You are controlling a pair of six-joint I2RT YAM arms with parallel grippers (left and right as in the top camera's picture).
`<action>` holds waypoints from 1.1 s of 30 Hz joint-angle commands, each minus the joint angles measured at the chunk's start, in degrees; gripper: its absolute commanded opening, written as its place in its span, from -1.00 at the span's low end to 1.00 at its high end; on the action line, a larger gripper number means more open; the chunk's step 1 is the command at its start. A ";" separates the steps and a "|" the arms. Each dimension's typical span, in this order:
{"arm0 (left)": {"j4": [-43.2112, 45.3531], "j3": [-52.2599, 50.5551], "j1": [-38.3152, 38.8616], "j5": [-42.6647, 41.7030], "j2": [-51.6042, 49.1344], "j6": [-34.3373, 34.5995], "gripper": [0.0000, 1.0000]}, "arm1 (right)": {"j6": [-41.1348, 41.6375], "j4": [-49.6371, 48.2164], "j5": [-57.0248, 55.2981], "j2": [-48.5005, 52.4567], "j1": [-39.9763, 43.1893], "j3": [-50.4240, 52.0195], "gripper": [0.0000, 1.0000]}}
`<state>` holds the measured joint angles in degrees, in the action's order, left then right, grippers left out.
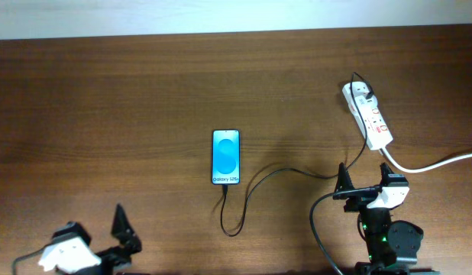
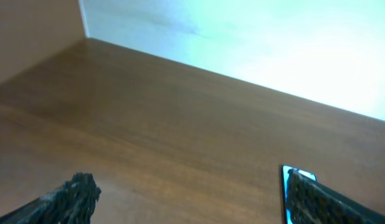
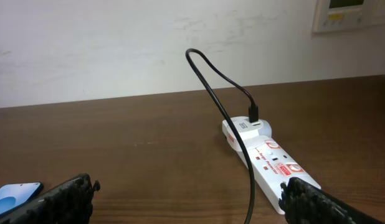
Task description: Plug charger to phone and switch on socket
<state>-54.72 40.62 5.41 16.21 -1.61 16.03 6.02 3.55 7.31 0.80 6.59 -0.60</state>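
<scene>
Firstly, from overhead, the phone (image 1: 226, 156) is being shown flat at the middle of the table (image 1: 106, 114), screen up. The charger (image 1: 286, 169) is being seen curling from the phone's lower edge across to the socket (image 1: 371, 114) at the far right. The right gripper (image 1: 364, 185) is being held near the socket, one finger just beside the cable.

In the left wrist view, the left gripper (image 2: 192, 208) is being held wide apart above bare wood, and the phone's corner is being glimpsed beside one finger.

In the right wrist view, the fingers are likewise being held apart, and the socket is being seen ahead with the charger plugged into its far end.

Black arms (image 1: 404, 238), white gripper housings (image 1: 389, 195), coarse dark fingers (image 3: 66, 194) (green light (image 1: 384, 239) on the right arm)
</scene>
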 commanded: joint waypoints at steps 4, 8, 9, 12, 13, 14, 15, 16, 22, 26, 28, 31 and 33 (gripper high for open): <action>12.98 -12.81 -0.31 -5.33 1.27 -3.08 0.99 | 0.00 0.39 -0.33 -0.61 0.24 0.28 0.97; 21.51 -16.52 -0.20 -7.87 1.29 -10.64 0.99 | 0.00 0.39 -0.31 -0.61 0.24 0.28 0.97; 23.23 -17.27 -0.15 -8.37 1.29 -12.57 0.99 | 0.00 0.37 -0.31 -0.61 0.24 0.28 0.97; 26.93 -19.80 -0.15 -8.92 1.31 -15.72 0.98 | 0.00 0.37 -0.31 -0.61 0.24 0.28 0.97; 28.37 -20.96 -0.15 -8.66 1.31 -15.74 0.99 | 0.00 0.37 -0.33 -0.61 0.24 0.28 0.96; 30.75 -22.91 -0.15 -8.50 1.33 -15.74 0.99 | 0.00 0.39 -0.31 -0.61 0.24 0.28 0.97; 32.26 -24.11 -0.15 -8.50 1.33 -15.72 0.99 | 0.00 0.37 -0.33 -0.61 0.24 0.28 0.97; 34.88 -25.97 -0.15 -8.50 1.33 -15.69 0.98 | 0.00 0.37 -0.31 -0.61 0.24 0.28 0.97; 51.23 -36.65 1.51 -8.24 1.38 -15.72 0.98 | 0.00 0.37 -0.33 -0.61 0.24 0.28 0.97; 52.11 -40.19 4.11 -5.60 1.38 -15.69 0.98 | 0.00 0.37 -0.33 -0.61 0.24 0.28 0.97; 51.32 -40.19 4.17 -3.91 1.38 -15.93 0.98 | 0.00 0.39 -0.33 -0.61 0.24 0.28 0.97; 51.19 -40.19 4.17 -3.34 1.38 -17.97 0.98 | 0.00 0.39 -0.33 -0.61 0.24 0.28 0.97; 51.17 -40.19 4.20 -3.34 1.38 -19.43 0.98 | 0.00 0.37 -0.31 -0.61 0.24 0.28 0.97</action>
<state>-3.36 0.56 9.37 10.98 -0.62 0.10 6.02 3.55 7.31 0.78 6.59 -0.60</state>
